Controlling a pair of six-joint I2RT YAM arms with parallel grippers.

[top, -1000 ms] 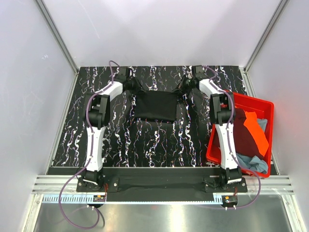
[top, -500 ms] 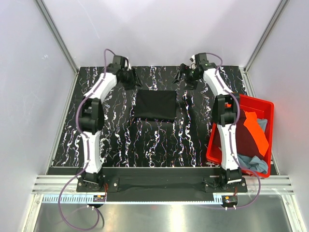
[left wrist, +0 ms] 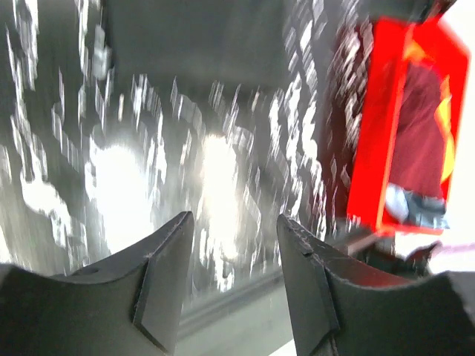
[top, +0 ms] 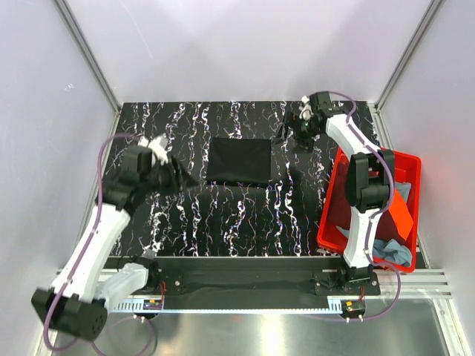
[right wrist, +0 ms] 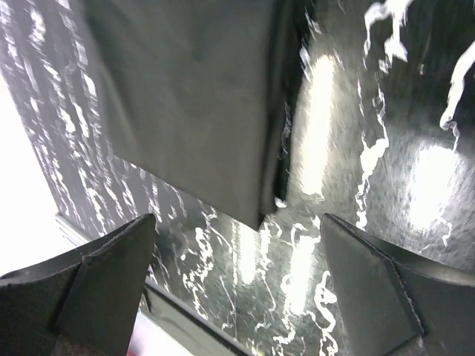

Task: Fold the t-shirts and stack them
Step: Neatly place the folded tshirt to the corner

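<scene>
One black t-shirt [top: 239,161] lies folded flat at the centre of the top view on the marbled table [top: 245,219]; a maroon shirt [top: 382,219], an orange shirt [top: 404,211] and a grey-blue shirt [top: 393,251] fill the red bin [top: 386,150] at right. The left gripper [top: 180,177], near the folded shirt's left edge, and the right gripper [top: 293,133], toward its upper right, both have fingers spread wide, gripping nothing

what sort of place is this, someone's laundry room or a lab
Most likely a robotics lab cell: white panels in an aluminium frame enclose a marbled table, the left arm and right arm are bolted at its near edge, and a folded black t-shirt and red bin of shirts look like test props.
</scene>
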